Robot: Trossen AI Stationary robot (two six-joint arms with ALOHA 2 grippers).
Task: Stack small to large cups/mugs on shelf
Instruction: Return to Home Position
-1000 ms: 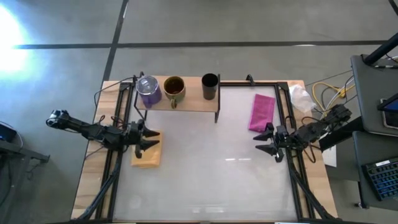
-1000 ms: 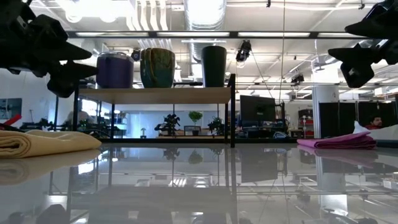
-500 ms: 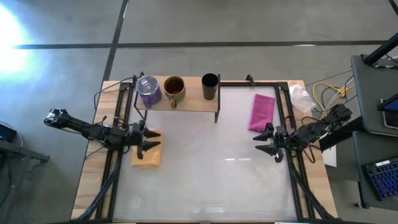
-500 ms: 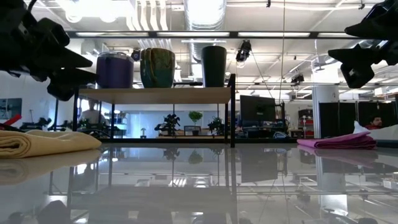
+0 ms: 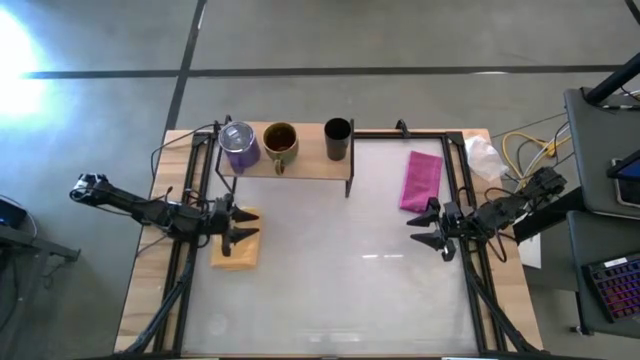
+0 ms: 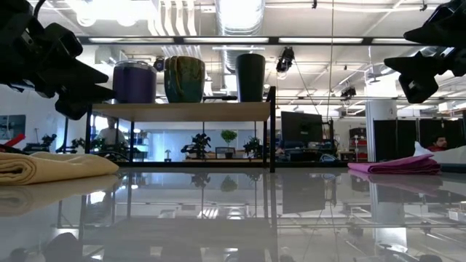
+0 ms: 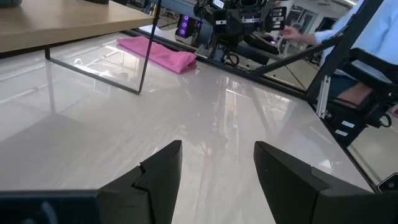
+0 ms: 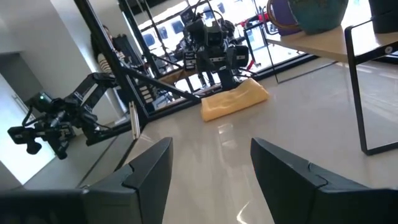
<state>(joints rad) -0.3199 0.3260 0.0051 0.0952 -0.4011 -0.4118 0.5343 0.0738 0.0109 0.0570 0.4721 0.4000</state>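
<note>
On the far left part of the table [image 5: 330, 285] stands the shelf [image 5: 305, 166], and all three cups are on its wooden board in one row. The purple mug [image 5: 239, 146] is at the left end, the olive-brown mug [image 5: 280, 143] is just beside it in the middle, and the black cup [image 5: 338, 138] stands a little apart near the right end. All three are upright, as the low view shows. The handle of the olive-brown mug seems to point toward the front edge of the board, but it is too small in the high view to be sure. The left gripper [image 5: 248, 226] hangs in the air over the yellow-tan pad [image 5: 232, 252], which lies on the table near the left legs of the shelf. Its fingers are spread apart and there is nothing between them. The right gripper [image 5: 414, 231] is at the right side of the table, near the front end of the pink cloth [image 5: 422, 180] and raised above the surface. Its fingers are spread too, and they hold nothing. The right gripper is well apart from the shelf and the cups, but the left one is close to the shelf.
</note>
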